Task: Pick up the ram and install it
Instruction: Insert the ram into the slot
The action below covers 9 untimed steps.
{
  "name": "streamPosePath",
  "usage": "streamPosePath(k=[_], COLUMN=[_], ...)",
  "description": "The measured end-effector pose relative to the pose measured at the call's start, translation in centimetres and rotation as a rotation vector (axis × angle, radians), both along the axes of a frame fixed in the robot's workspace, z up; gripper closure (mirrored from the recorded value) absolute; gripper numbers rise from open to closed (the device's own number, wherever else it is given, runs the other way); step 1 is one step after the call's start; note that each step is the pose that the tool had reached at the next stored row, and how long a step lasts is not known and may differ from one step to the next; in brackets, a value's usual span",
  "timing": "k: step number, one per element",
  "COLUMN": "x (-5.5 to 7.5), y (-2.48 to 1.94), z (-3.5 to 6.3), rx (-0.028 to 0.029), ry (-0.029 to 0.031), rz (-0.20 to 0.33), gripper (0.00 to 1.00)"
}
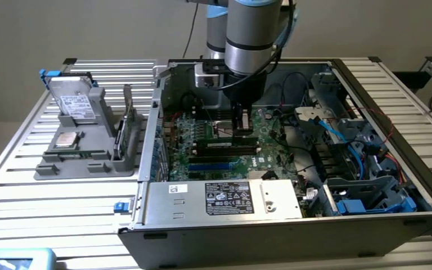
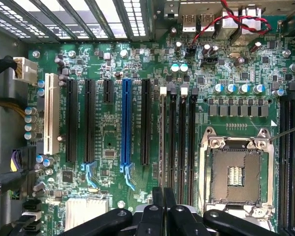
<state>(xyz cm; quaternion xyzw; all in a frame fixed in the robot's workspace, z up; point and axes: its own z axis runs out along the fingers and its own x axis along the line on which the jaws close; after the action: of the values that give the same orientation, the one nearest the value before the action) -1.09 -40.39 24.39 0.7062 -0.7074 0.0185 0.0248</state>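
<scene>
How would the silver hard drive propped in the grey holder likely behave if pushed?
The hard drive probably stays rigid and feels heavy: its casing looks metal. Leaning on edge in the grey holder, it might tip.

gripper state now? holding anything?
Gripper: closed on the ram, which is edge-on at the memory slots.
</scene>
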Motion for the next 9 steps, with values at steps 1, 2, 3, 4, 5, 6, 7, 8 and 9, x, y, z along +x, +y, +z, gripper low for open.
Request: streamPosePath(k=[1, 2, 3, 4, 5, 6, 7, 8, 9], x=[0.0, 0.0, 0.0, 0.0, 0.0, 0.01, 0.01, 0.01, 0.0], y=[0.0, 0.0, -0.01, -0.01, -0.01, 0.01, 0.01, 0.02, 0.04], z=[-0.01, -0.03, -0.06, -0.09, -0.11, -0.13, -0.15, -0.17, -0.18], rx=[-0.0001, -0.0001, 0.0, 0.0, -0.0001, -0.0001, -0.0002, 0.0, 0.0001], ry=[0.0002, 0.0005, 0.0006, 0.0008, 0.0009, 0.001, 0.001, 0.001, 0.0009], rz=[0.0, 0.0, 0.0, 0.001, 0.001, 0.001, 0.001, 0.001, 0.001], gripper=[0.88, 0.88, 0.88, 0.88, 0.88, 0.88, 0.88, 0.88, 0.88])
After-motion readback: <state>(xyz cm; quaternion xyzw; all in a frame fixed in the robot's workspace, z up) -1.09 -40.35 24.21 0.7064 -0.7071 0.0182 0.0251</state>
